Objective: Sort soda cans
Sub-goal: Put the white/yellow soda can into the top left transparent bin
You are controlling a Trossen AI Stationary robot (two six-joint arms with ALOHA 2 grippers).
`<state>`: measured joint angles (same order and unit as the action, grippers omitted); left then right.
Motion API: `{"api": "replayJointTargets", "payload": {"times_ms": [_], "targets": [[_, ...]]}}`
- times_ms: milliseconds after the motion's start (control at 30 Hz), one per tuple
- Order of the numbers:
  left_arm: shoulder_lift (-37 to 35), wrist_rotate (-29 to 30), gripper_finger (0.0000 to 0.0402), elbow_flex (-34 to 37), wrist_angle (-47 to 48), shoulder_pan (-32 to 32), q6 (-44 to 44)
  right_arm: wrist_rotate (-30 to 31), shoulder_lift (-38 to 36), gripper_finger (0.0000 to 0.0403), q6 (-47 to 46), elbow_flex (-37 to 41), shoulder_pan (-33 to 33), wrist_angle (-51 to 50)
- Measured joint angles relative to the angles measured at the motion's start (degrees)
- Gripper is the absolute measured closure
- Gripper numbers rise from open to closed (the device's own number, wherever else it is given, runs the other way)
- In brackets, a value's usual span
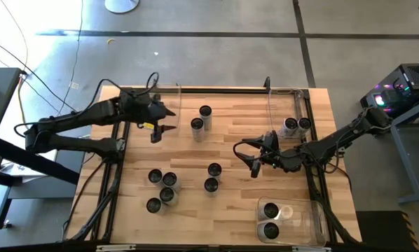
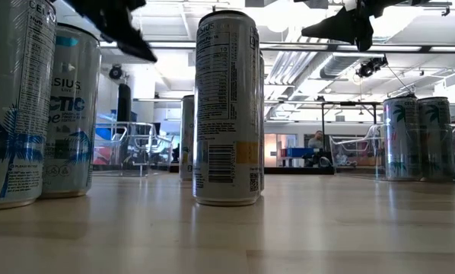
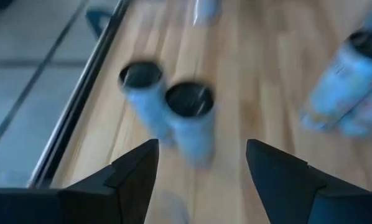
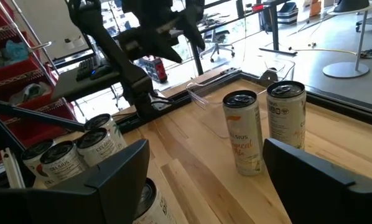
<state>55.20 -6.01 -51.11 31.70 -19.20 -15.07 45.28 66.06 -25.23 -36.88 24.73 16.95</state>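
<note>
Two soda cans (image 1: pixel 197 124) (image 1: pixel 205 112) stand upright on the wooden table (image 1: pixel 244 210), toward its far middle. My left gripper (image 1: pixel 164 120) hangs open in the air just left of them, and its wrist view shows the same pair (image 3: pixel 190 115) (image 3: pixel 142 93) ahead of its spread fingers. My right gripper (image 1: pixel 251 159) hovers open right of centre, pointing at this pair (image 4: pixel 242 130) (image 4: pixel 285 121). Several more cans (image 1: pixel 164 189) stand at the near left, and two (image 1: pixel 214 169) (image 1: pixel 210 185) near the middle. Neither gripper has anything between its fingers.
A clear bin (image 1: pixel 309 105) at the far right holds two cans (image 1: pixel 290 126) (image 1: pixel 304 124). Another clear bin (image 1: pixel 314 217) at the near right holds two cans (image 1: pixel 270 210) (image 1: pixel 270 229). A black frame (image 1: pixel 216 89) edges the table. Bare wood lies between the middle cans and the right bins.
</note>
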Motion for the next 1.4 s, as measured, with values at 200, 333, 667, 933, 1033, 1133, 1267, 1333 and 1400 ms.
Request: {"api": "replayJointTargets", "payload": {"times_ms": [200,333,667,933,1033,1133,1267,1333,1400], "targets": [[2.8,-8.7,0.0163,0.0,-7.7,4.1,-2.5,0.1,0.0,0.0093,0.2,0.0,0.0,-0.1],[6.4,-8.5,0.0162,0.0,-16.7,6.0,0.6,0.1,0.0,0.0093,0.0,0.0,0.0,-0.3],[14.4,-8.8,0.0121,0.0,-20.8,7.9,1.5,0.1,0.0,0.0093,-0.2,0.0,0.0,-1.2],[15.3,-1.2,0.0112,0.0,-23.5,11.0,3.0,0.1,0.0,0.0093,-0.4,0.0,0.0,-1.3],[15.3,5.7,0.0112,0.0,-24.9,13.8,2.0,0.1,0.0,0.0093,-0.4,0.0,0.0,-1.3],[15.3,10.6,0.0112,0.0,-26.4,16.6,0.9,0.0,0.0,0.0093,-0.3,0.0,0.0,-1.4],[15.3,13.7,0.0112,0.0,-28.2,18.9,1.9,0.0,0.0,0.0093,-0.3,0.0,0.0,-1.4],[15.3,14.1,0.0112,0.0,-28.8,19.7,2.9,0.0,0.0,0.0093,-0.3,0.0,0.0,-1.4],[15.3,14.1,0.0112,0.0,-28.7,20.6,3.0,0.0,0.0,0.0093,-0.4,0.0,0.0,-1.4]]}}
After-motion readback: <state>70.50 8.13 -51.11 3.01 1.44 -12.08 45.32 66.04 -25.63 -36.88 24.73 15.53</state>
